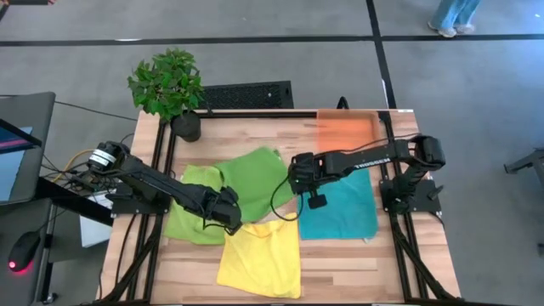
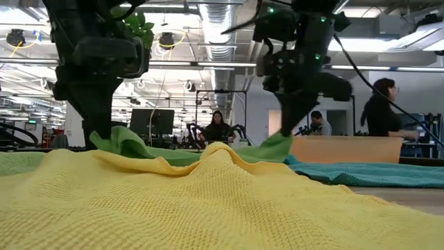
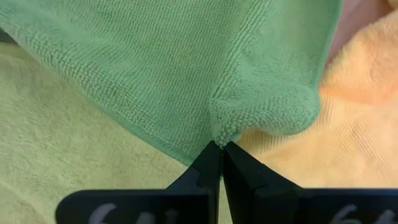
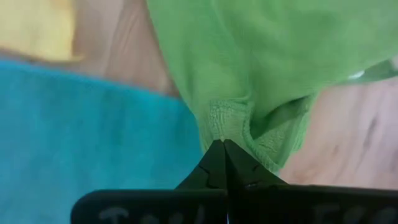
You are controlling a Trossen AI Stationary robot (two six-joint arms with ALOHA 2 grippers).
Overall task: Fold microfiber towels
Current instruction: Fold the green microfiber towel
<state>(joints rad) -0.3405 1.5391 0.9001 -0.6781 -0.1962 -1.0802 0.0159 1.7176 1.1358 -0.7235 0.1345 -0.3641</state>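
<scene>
Green microfiber cloth, the darker of two green towels (image 1: pixel 253 177), lies mid-table with both arms on it: the left gripper (image 1: pixel 228 212) has its jaws closed tight on the corner nearest the yellow towel, and the right gripper (image 1: pixel 299 177) is pinched shut on the corner at the towel's right edge. In the left wrist view the fingertips (image 3: pixel 219 155) meet on a bunched nub of green pile; in the right wrist view the fingertips (image 4: pixel 222 149) clamp a folded hem. The low view shows both held corners raised off the table, the cloth sagging between them. A lighter lime microfiber towel (image 1: pixel 192 212) lies partly beneath the green one, toward the left edge of the pale wooden tabletop (image 1: pixel 340 259). The soft yellow square towel (image 1: pixel 262 255) sits at the near edge, rumpled, its upper border touching both green cloths. The teal microfiber towel (image 1: pixel 340 208) lies flat on the right, its left edge just beside the right gripper, its far edge meeting the shallow orange rectangular tray (image 1: pixel 344 132) at the far right corner. A small potted green plant (image 1: pixel 168 89) stands at the far left corner. Bare wood shows along the far side between plant and tray, and in the near right corner below the teal towel.
</scene>
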